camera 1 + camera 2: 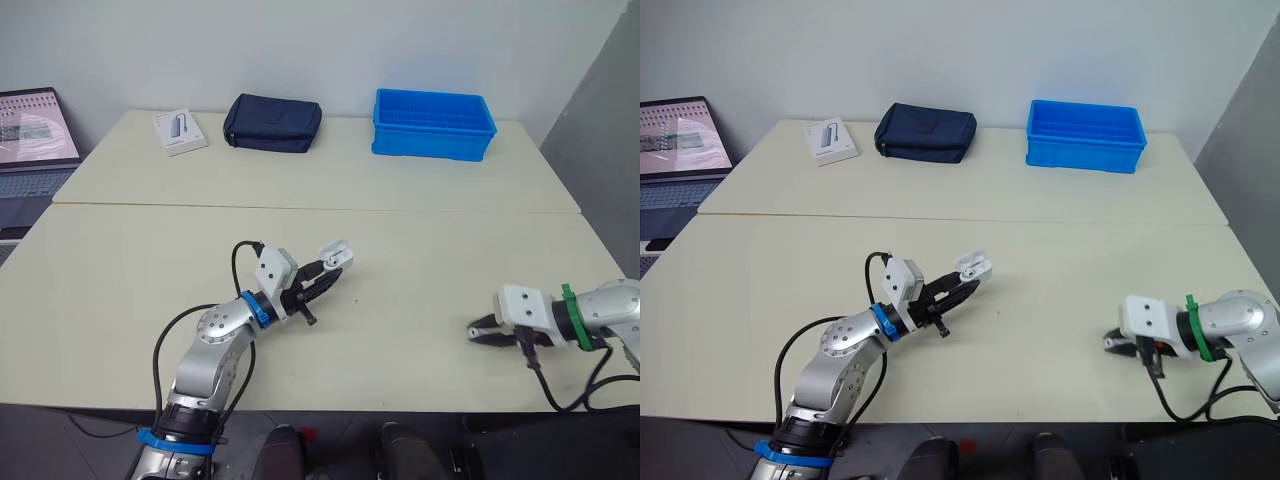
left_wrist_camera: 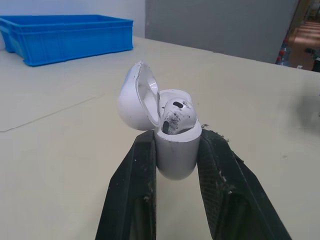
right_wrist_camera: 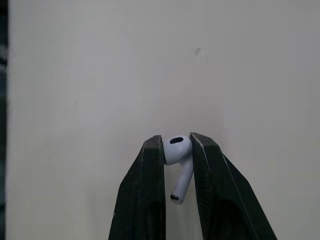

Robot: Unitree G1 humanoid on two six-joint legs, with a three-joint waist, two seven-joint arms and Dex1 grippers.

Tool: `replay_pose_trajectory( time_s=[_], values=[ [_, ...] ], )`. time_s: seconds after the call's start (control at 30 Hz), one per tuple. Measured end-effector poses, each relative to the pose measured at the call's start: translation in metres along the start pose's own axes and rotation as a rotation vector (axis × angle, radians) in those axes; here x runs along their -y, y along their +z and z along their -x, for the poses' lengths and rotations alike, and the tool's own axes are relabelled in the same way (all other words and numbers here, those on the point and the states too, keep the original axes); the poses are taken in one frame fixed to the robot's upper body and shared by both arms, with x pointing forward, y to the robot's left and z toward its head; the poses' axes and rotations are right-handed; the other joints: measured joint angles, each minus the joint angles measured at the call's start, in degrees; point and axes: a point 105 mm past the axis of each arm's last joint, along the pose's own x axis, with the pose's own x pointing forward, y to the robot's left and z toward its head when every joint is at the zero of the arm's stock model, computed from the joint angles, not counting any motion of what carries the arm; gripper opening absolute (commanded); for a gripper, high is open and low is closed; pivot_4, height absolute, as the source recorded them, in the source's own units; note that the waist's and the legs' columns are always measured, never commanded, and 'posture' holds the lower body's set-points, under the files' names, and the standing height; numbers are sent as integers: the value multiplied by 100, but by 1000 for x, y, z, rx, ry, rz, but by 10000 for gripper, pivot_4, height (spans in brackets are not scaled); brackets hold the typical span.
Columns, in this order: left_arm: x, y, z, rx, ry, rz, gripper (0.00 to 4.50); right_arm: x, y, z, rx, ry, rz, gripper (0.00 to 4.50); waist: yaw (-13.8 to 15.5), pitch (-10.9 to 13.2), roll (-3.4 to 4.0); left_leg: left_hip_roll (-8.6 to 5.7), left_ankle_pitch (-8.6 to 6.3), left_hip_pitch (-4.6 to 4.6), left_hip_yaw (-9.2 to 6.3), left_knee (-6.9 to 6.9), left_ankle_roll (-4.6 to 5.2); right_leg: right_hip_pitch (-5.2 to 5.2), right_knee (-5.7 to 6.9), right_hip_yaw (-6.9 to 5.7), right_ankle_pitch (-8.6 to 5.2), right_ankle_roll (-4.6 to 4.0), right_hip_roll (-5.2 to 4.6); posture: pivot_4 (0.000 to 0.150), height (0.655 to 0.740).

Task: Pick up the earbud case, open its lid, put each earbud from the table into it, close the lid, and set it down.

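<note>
Two smooth, glossy white plastic pieces are in your grip; your left gripper [image 1: 333,273] has its black fingers [image 2: 135,190] pressed against the rounded body of the earbud case [image 2: 175,157], held over the matte cream tabletop [image 1: 420,250] near its middle; the domed lid [image 2: 132,100] stands hinged open with its hollow side showing; the first earbud [image 2: 176,114] sits in the case, its dark-speckled head poking out; your right gripper [image 1: 478,332], low over the near right part of the tabletop, pinches the second earbud [image 3: 178,149] by its bulbous head, the slim stem running back between the fingers; each gripper is narrowed to the width of what it holds; the finger pads look rubbery and scuffed; along the far edge you have a ribbed blue plastic crate [image 1: 433,125], a soft dark fabric pouch [image 1: 272,123] and a flat white box [image 1: 180,131].
</note>
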Motion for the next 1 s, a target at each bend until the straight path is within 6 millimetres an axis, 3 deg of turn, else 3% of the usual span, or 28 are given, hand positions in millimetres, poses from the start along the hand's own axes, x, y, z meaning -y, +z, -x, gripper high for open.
replay_pose_trajectory(
  time_s=[0.17, 0.63, 0.9, 1.0],
  values=[
    [4, 1, 3, -3, -2, -1, 7773, -11, -26, 5, -91, 126, 109, 3895, -3, 0, 0, 1, 0, 6, 1, 0, 0, 0, 8, 1, 0, -1, 2, 1500, 7357],
    [4, -1, 7, -25, 9, 5, 7773, -13, -35, 9, -110, 172, 145, 3895, 7, 0, 0, 0, 1, 18, 3, 3, -1, 12, 11, 4, 0, -1, -1, 1500, 7357],
    [4, -1, 7, -25, 9, 6, 7773, -10, -36, 9, -109, 145, 141, 29752, 9, 0, 0, 0, 1, 25, 5, 2, -1, 16, 13, 6, 0, -1, -1, 1500, 7357],
    [4, -1, 6, -25, 8, 7, 7773, -8, -35, 9, -107, 131, 157, 29949, 9, 0, 0, 0, 1, 25, 4, 2, -1, 16, 14, 6, 0, -1, -1, 1500, 7357]
  ],
)
